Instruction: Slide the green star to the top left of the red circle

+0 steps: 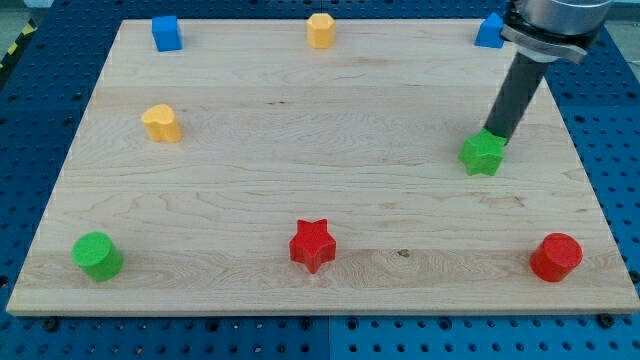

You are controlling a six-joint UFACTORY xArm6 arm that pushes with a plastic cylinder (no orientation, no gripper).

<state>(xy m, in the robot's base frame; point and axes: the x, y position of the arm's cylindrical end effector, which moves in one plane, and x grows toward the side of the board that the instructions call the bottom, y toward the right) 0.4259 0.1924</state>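
The green star lies on the wooden board at the view's right, about mid-height. The red circle stands near the board's bottom right corner, below and to the right of the star. My tip comes down from the view's top right and rests against the star's upper right edge.
A red star lies at the bottom centre. A green circle is at the bottom left. A yellow block is at the left. A blue block, a yellow hexagon-like block and a blue block line the top edge.
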